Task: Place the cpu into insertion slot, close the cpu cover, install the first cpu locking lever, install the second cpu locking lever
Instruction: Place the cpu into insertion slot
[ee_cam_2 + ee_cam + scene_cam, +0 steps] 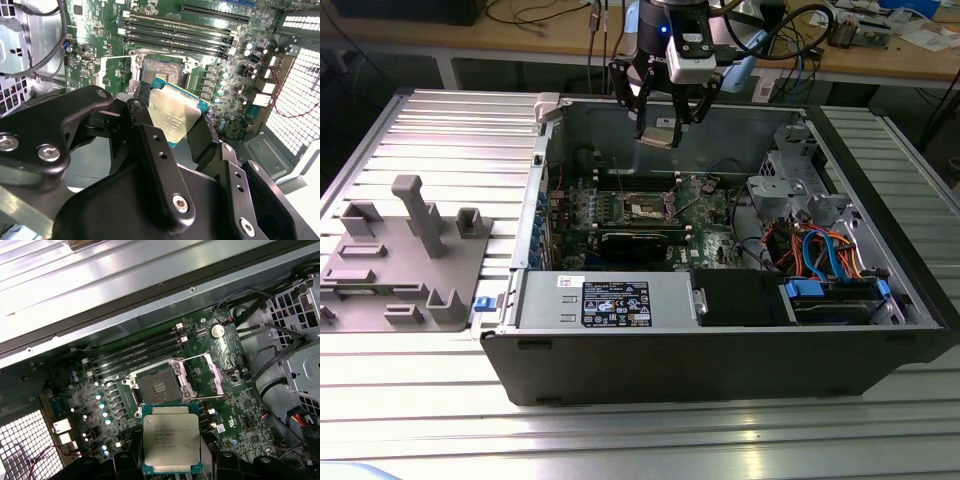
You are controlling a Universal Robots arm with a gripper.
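The hand pinches the cpu by its edges, high over the open case. The slot lies down below the hand, well apart, and looks bare. The cover stands open beside the slot. I count one cpu, one slot, one cover.

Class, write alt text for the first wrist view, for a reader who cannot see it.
The gripper holds the cpu, metal top facing the camera, over a green motherboard. The insertion slot lies empty, its cpu cover swung open.
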